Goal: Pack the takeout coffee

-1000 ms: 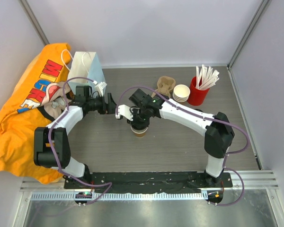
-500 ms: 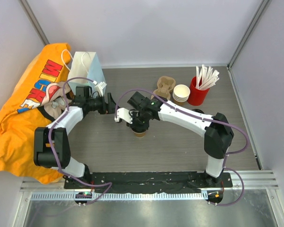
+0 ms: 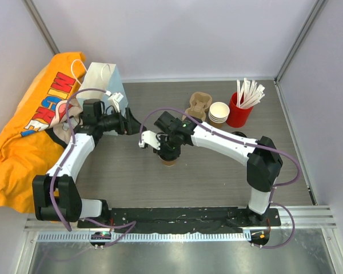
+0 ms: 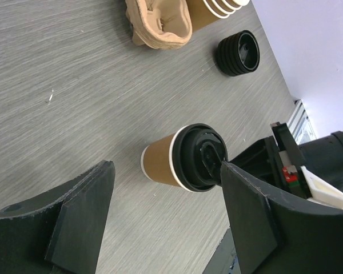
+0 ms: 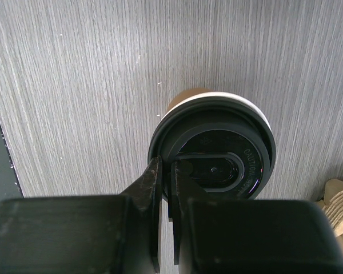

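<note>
Near the middle of the grey wood-grain surface [image 3: 131,182]: one takeout coffee [image 3: 170,161], a small brown kraft paper cup with a white rim and a round black plastic lid, upright, lid seated. Directly above it, right gripper [image 5: 167,171] pointing straight down, fingers drawn almost together and pinching the raised rim of the lid; cup largely covered by this gripper in the overhead view.

Toward the far left corner, left gripper [image 3: 130,122], fingers spread wide, holding nothing, aimed across bare surface at the cup and well apart from it; cup framed between its two fingers in the left wrist view.

Just beyond the left gripper, at the far left corner, one white paper bag [image 3: 104,83] with cord handles, upright. Over the left edge, one orange cloth [image 3: 28,131] with printed lettering, crumpled.

Along the far edge, right of centre:
- one nested stack of brown moulded-pulp cup carriers [image 3: 199,104];
- just beside it, one stack of lidless brown paper cups [image 3: 219,112] with white rims, at least four rims countable;
- next to that, one red cup [image 3: 237,117] holding a bundle of white wrapped sticks [image 3: 248,91], too many to count.

Nearer than the lidless cups, one stack of loose black plastic lids [image 4: 238,53], number not discernible, mostly masked by the right arm in the overhead view.
</note>
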`<action>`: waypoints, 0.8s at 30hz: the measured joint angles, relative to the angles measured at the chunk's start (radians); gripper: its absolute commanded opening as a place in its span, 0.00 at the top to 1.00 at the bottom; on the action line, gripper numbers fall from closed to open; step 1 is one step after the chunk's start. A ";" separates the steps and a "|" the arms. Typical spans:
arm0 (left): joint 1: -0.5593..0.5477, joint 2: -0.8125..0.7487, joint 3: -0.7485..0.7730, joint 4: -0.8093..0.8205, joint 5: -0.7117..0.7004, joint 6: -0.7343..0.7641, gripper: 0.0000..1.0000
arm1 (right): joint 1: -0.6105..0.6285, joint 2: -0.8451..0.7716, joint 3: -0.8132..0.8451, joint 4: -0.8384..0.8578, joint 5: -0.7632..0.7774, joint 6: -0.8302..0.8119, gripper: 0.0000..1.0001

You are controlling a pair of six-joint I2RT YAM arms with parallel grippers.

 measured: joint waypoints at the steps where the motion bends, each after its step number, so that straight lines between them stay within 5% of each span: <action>1: 0.000 -0.006 0.000 -0.005 0.000 0.003 0.21 | 0.000 0.000 -0.001 0.001 0.000 0.000 0.99; 19: 0.000 -0.037 -0.025 -0.105 0.016 0.070 0.21 | 0.000 -0.002 -0.014 0.009 0.014 0.008 0.99; 24: 0.000 -0.037 -0.031 -0.104 0.018 0.074 0.21 | 0.000 -0.002 -0.014 0.009 0.021 0.009 0.76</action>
